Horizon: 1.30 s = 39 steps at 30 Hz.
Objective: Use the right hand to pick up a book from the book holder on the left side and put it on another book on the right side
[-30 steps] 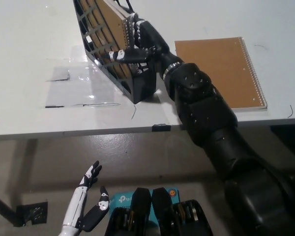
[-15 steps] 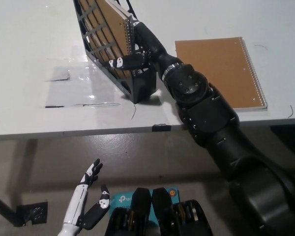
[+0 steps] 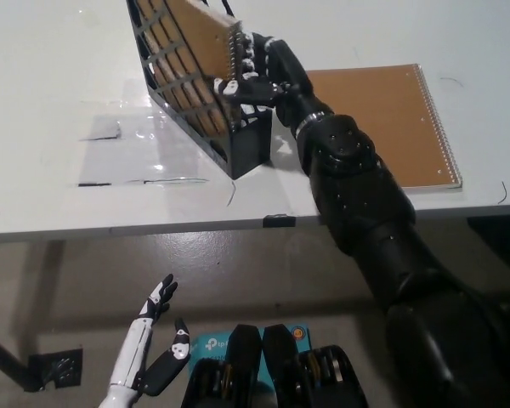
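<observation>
Since half a second ago, the brown spiral-bound book (image 3: 206,38) has been drawn toward 3 o'clock in the black book holder (image 3: 206,119), and the right hand (image 3: 259,72) has been shifted down and toward 3 o'clock with it. The fingers (image 3: 238,87) appear to be closed on the book's spiral edge, though the contact is partly hidden by the hand itself. This is taken to mean that the grasp has held and extraction is under way, not yet complete, since the book's lower part is still inside the holder. The book is tilted, its long axis running from 11 o'clock down to 5 o'clock, spiral edge facing 3 o'clock. The second book (image 3: 382,119) lies flat on the tabletop (image 3: 59,93) at 3 o'clock of the holder. The left hand (image 3: 149,353) rests below the tabletop edge at 7 o'clock, fingers spread and empty.
</observation>
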{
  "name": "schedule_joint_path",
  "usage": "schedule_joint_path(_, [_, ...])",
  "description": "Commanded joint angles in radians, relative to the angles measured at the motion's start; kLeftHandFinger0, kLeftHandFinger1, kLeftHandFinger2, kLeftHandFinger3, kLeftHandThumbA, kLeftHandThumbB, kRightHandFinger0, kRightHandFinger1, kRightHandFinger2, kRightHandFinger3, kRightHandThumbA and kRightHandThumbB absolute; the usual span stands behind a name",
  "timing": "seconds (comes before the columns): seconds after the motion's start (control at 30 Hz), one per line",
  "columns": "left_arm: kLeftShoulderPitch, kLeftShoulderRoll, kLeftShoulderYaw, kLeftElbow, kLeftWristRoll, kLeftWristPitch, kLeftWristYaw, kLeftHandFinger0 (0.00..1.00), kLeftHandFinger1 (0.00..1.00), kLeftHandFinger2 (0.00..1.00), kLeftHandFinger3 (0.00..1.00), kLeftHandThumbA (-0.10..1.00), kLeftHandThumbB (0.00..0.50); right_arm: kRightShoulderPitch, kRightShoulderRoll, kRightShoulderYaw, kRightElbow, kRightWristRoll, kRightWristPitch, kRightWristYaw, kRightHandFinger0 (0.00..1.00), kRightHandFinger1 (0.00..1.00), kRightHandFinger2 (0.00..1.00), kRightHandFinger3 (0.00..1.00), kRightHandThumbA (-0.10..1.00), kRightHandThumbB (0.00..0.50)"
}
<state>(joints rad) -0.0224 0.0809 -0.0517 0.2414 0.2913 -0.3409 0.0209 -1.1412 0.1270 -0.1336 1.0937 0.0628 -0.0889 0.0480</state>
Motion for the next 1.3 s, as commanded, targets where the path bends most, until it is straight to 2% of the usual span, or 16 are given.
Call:
schedule_joint_path(0.0, [-0.019,0.002,0.004,-0.026,0.004,-0.012,0.031,1.0,1.0,1.0,1.0,0.17,0.151,-0.099,0.043,-0.135,0.004,0.197,0.121,0.022,0.0,0.1,0.51,0.34,0.02,0.196])
schedule_joint_path(0.03, [-0.02,0.002,0.003,-0.03,0.004,-0.004,0.028,1.0,1.0,1.0,1.0,0.17,0.148,-0.099,0.042,-0.146,0.014,0.191,0.118,0.022,0.0,0.13,0.55,0.42,0.03,0.195])
schedule_joint_path(0.1, [-0.024,0.003,0.003,-0.031,0.004,0.001,0.025,1.0,1.0,1.0,1.0,0.18,0.144,-0.101,0.042,-0.168,0.025,0.195,0.121,0.028,0.0,0.16,0.57,0.47,0.04,0.207])
schedule_joint_path(0.27, [-0.04,0.005,0.005,-0.026,0.025,0.003,0.038,1.0,1.0,1.0,1.0,0.19,0.148,-0.106,0.036,-0.181,0.057,0.183,0.1,0.035,0.0,0.2,0.6,0.44,0.12,0.261])
schedule_joint_path(0.37, [-0.049,0.006,0.005,-0.025,0.021,0.007,0.033,1.0,1.0,1.0,1.0,0.17,0.147,-0.111,0.029,-0.182,0.063,0.183,0.098,0.036,0.0,0.19,0.58,0.39,0.1,0.266])
schedule_joint_path(0.4, [-0.052,0.005,0.006,-0.021,0.019,0.004,0.033,0.97,0.99,1.0,1.0,0.17,0.152,-0.108,0.025,-0.178,0.068,0.182,0.078,0.056,0.0,0.18,0.58,0.37,-0.04,0.231])
schedule_joint_path(0.43, [-0.054,0.004,0.006,-0.02,0.018,0.007,0.034,0.96,0.98,1.0,1.0,0.17,0.152,-0.107,0.023,-0.175,0.073,0.18,0.062,0.067,0.0,0.18,0.58,0.37,-0.09,0.221])
schedule_joint_path(0.47, [-0.054,0.003,0.006,-0.018,0.018,0.003,0.035,0.94,0.98,0.99,1.0,0.17,0.149,-0.107,0.019,-0.165,0.08,0.172,0.042,0.079,0.0,0.17,0.59,0.38,-0.1,0.2])
schedule_joint_path(0.6, [-0.05,0.0,0.006,-0.031,0.006,0.018,0.025,0.99,1.0,1.0,1.0,0.15,0.149,-0.119,0.013,-0.155,0.067,0.169,0.027,0.087,0.0,0.14,0.63,0.61,-0.1,0.164])
schedule_joint_path(0.67, [-0.055,0.004,0.005,-0.031,0.007,0.018,0.022,0.99,1.0,1.0,1.0,0.15,0.144,-0.141,0.016,-0.18,0.008,0.205,0.093,0.066,0.0,0.15,0.69,0.67,-0.1,0.146])
schedule_joint_path(0.73, [-0.061,0.009,0.003,-0.02,0.017,0.006,0.027,1.0,1.0,1.0,1.0,0.17,0.135,-0.155,0.017,-0.191,-0.055,0.228,0.123,0.064,0.0,0.26,0.79,0.73,-0.1,0.147])
schedule_joint_path(0.83, [-0.065,0.012,0.0,-0.017,0.02,-0.001,0.027,0.99,1.0,1.0,1.0,0.18,0.134,-0.181,0.012,-0.205,-0.111,0.255,0.171,0.059,0.0,0.32,0.79,0.74,-0.1,0.133])
schedule_joint_path(0.9, [-0.067,0.012,-0.001,-0.02,0.032,0.006,0.033,0.99,1.0,0.99,1.0,0.18,0.129,-0.207,0.007,-0.224,-0.152,0.291,0.195,0.076,0.0,0.31,0.74,0.77,-0.1,0.113])
schedule_joint_path(0.93, [-0.067,0.01,-0.001,-0.018,0.034,0.001,0.036,0.99,1.0,0.99,1.0,0.18,0.13,-0.226,0.002,-0.237,-0.167,0.316,0.201,0.096,0.0,0.31,0.73,0.8,-0.1,0.093])
schedule_joint_path(1.0, [-0.067,0.007,0.002,-0.022,0.025,0.013,0.031,0.98,0.99,0.98,1.0,0.19,0.137,-0.245,0.0,-0.248,-0.208,0.333,0.231,0.088,0.0,0.33,0.74,0.88,-0.1,0.093])
schedule_joint_path(1.27, [-0.08,0.006,0.002,0.002,0.025,-0.01,0.041,0.94,0.96,0.94,1.0,0.18,0.139,-0.32,-0.022,-0.274,-0.317,0.371,0.315,0.047,0.0,0.36,0.74,0.91,-0.1,0.083])
